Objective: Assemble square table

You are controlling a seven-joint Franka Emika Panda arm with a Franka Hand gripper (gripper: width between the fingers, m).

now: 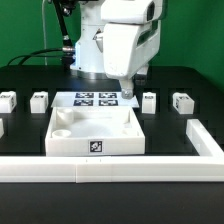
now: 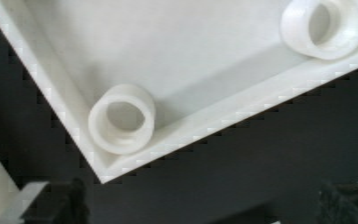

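**Black work surface, jaws wide above bare surface by the square top's rear-right corner**

Black work surface [image 1: 30,145], green wall [image 1: 200,30] behind on the exterior view's right. White Panda arm [image 1: 120,40] comes down from the back.

Gripper [image 1: 126,94]: jaws stand wide apart. In the wrist view the fingertips [image 2: 30,203] are two dark, blurred shapes far from each other, with only dark surface between them.

Square table top [image 1: 97,130]: lies flat, rim up, below the jaws and on their camera side in the exterior view, apart from them. A tag shows on its front wall. The jaws hang over bare surface just outside its rim, toward the rear corner on the exterior view's right.

Wrist view: one corner of the top fills the picture. The raised rim runs to a point aimed at the gap between the fingertips, short of them. Corner socket [image 2: 123,118] sits just inside that point. Second socket [image 2: 327,25] is farther from the jaws along the rim.

Marker board [image 1: 95,100]: flat, just beside the jaws on the exterior view's left, behind the top.

Legs in a row level with the jaws:
- Near-right leg [image 1: 149,100], just beside them.
- Far-right leg [image 1: 182,101], beyond it.
- Near-left leg [image 1: 40,99], past the marker board.
- Far-left leg [image 1: 8,99], well apart.

Border rail [image 1: 110,172]: in front of the top, well apart from the jaws.
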